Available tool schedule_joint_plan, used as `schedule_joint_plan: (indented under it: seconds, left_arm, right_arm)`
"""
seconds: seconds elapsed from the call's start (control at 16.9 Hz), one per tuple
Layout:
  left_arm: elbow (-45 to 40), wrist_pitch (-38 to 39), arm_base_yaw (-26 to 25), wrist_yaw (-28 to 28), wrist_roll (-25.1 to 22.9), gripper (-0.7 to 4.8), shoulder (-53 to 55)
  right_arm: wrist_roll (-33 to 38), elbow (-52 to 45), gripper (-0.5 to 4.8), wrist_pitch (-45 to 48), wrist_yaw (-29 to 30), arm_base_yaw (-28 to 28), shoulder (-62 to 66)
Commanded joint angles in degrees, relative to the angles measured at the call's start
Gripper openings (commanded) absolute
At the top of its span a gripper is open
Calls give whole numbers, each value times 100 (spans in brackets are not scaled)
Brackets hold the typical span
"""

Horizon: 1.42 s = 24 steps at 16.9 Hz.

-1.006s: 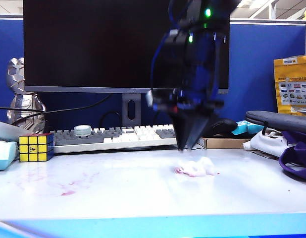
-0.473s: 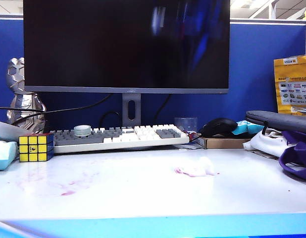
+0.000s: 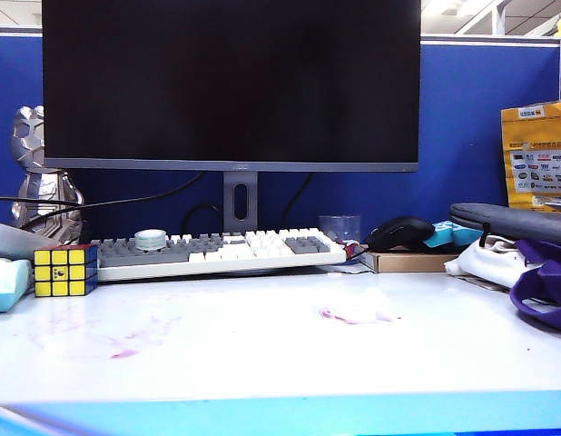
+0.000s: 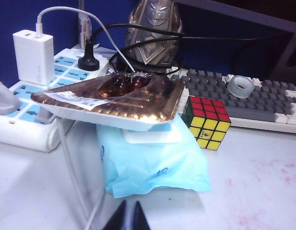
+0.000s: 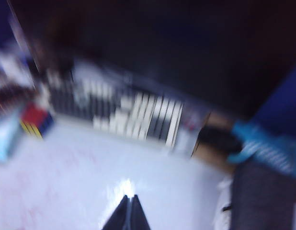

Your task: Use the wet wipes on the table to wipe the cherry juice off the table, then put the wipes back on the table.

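Exterior view: keyboard, cube behind wipes; tools unseen.

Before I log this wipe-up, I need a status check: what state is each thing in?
crumpled white wet wipe: lying on the table, pink-stained, not held.
reddish-pink cherry juice smears: on the table, not wiped off.
glossy white table: stained at its left part.
black monitor: screen dark.
left gripper: shut, empty, above the table.
right gripper: shut, empty, above the table.

Right wrist view blurred; both arms mostly cropped.
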<state>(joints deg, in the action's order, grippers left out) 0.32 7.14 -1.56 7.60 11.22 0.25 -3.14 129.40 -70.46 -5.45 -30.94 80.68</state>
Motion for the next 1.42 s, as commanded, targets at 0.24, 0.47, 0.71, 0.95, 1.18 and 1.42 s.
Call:
schedule_joint_plan:
  seconds: [0.24, 0.47, 0.71, 0.95, 1.18, 1.42]
  left_arm:
    - [-2, -35, 4, -11, -24, 28, -17]
    - [-2, -35, 4, -11, -24, 28, -15]
    - [-2, -35, 4, -11, -26, 28, -15]
    - [-2, -35, 4, -11, -26, 28, -15]
    - [-2, -35, 4, -11, -26, 28, -15]
    - [-2, -35, 4, -11, -24, 28, -15]
  right_arm:
    - [-31, -981, -1, 490, -549, 4, -2127]
    - [-28, -5512, -1, 3624, -916, 133, -4111]
    - [-28, -9630, -1, 6450, -332, 522, -5287]
    - [374, -11897, -1, 7954, -219, 1241, -6450]
    - [354, -12124, -1, 7541, -234, 1705, -6955]
    - [356, -12181, -1, 7471, -166, 2393, -7355]
